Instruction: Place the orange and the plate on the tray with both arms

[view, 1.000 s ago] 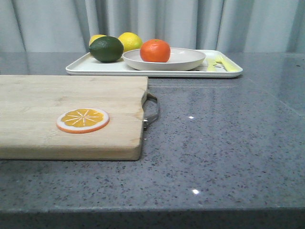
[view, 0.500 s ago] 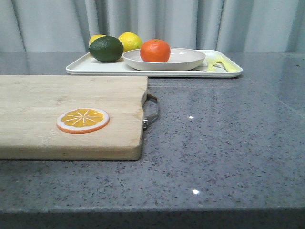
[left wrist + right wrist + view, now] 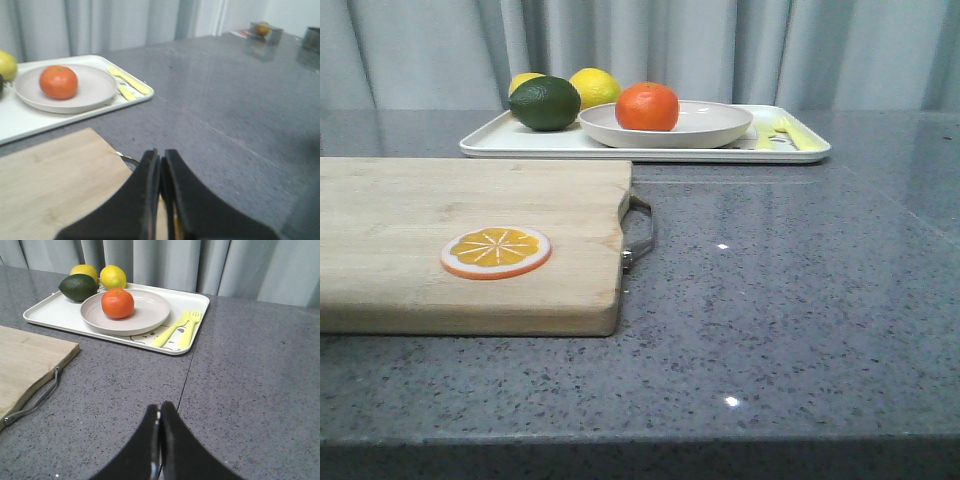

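The orange point(image 3: 647, 106) sits in the off-white plate point(image 3: 710, 128), and the plate rests on the long white tray point(image 3: 520, 142) at the back of the table. All three also show in the right wrist view: orange point(image 3: 118, 303), plate point(image 3: 150, 315), tray point(image 3: 50, 312), and in the left wrist view: orange point(image 3: 58, 82), plate point(image 3: 95, 85), tray point(image 3: 20, 117). My left gripper point(image 3: 160, 162) is shut and empty above the cutting board's end. My right gripper point(image 3: 159, 412) is shut and empty over bare table, well short of the tray. Neither gripper shows in the front view.
A wooden cutting board point(image 3: 420, 210) with a metal handle point(image 3: 640, 228) lies front left, with an orange slice disc point(image 3: 496, 251) on it. A dark green lime point(image 3: 545, 103) and two yellow lemons point(image 3: 595, 87) lie on the tray's left part. Yellow cutlery point(image 3: 180, 329) lies at its right end.
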Controlling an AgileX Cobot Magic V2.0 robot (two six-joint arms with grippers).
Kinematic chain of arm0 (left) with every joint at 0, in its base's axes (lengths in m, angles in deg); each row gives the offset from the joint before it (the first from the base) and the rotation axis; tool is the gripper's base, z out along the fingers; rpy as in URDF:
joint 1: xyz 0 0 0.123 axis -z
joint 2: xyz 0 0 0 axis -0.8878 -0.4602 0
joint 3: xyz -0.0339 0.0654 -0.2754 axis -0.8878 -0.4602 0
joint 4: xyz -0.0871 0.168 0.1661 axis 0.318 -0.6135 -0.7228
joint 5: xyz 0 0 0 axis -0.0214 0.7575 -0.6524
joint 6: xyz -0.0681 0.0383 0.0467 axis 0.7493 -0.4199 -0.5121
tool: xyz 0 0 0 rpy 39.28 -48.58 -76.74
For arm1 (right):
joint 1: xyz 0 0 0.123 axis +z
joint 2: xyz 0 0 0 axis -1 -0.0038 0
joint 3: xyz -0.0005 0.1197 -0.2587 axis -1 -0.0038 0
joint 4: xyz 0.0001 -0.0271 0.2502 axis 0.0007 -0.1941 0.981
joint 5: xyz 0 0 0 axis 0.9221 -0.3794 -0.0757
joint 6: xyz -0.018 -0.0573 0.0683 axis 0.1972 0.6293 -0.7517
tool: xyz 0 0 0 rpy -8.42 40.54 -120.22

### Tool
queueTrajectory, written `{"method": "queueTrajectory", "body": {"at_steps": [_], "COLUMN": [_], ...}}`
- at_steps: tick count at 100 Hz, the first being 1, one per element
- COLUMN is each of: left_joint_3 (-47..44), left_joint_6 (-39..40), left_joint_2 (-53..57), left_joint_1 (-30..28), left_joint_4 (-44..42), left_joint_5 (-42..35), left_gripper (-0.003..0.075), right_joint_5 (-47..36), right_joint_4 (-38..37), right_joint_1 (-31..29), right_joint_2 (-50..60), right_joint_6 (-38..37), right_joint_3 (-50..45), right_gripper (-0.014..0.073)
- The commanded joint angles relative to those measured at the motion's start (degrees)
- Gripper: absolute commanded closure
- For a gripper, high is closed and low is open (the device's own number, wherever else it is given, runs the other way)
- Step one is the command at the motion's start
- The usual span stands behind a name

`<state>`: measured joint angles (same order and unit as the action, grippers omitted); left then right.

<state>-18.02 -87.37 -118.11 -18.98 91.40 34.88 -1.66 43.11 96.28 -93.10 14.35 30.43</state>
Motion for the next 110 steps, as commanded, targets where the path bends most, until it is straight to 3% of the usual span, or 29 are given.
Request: {"method": "queueTrajectory", "body": {"at_steps": [1, 54, 69, 76, 110], "left_joint_3": [-0.85, -16.40, -20.96, -22.68, -28.40], "left_joint_6": [1.33, 1.43, 9.60, 12.36, 12.35], "left_joint_2": [1.91, 23.27, 27.85, 29.82, 37.53], "left_joint_1": [-2.87, -31.66, -38.56, -40.76, -44.96], "left_joint_4": [-1.64, -7.23, -14.45, -17.92, -18.33], "left_joint_5": [-10.52, -11.00, -11.00, -10.79, -4.89], "left_gripper": [0.0741, 0.0740, 0.0740, 0.0740, 0.0740], "right_joint_5": [-4.55, -4.55, -4.55, -4.55, -4.55], "right_joint_4": [0.23, 0.23, 0.23, 0.23, 0.23], "right_joint_1": [-0.04, -0.04, -0.04, -0.04, -0.04], "right_joint_2": [-0.22, -0.22, -0.22, -0.22, -0.22], "right_joint_6": [0.25, 0.25, 0.25, 0.25, 0.25], "right_joint_3": [1.41, 1.41, 1.41, 1.41, 1.41], "right_gripper": [0.0661, 0.0661, 0.0661, 0.0661, 0.0661]}}
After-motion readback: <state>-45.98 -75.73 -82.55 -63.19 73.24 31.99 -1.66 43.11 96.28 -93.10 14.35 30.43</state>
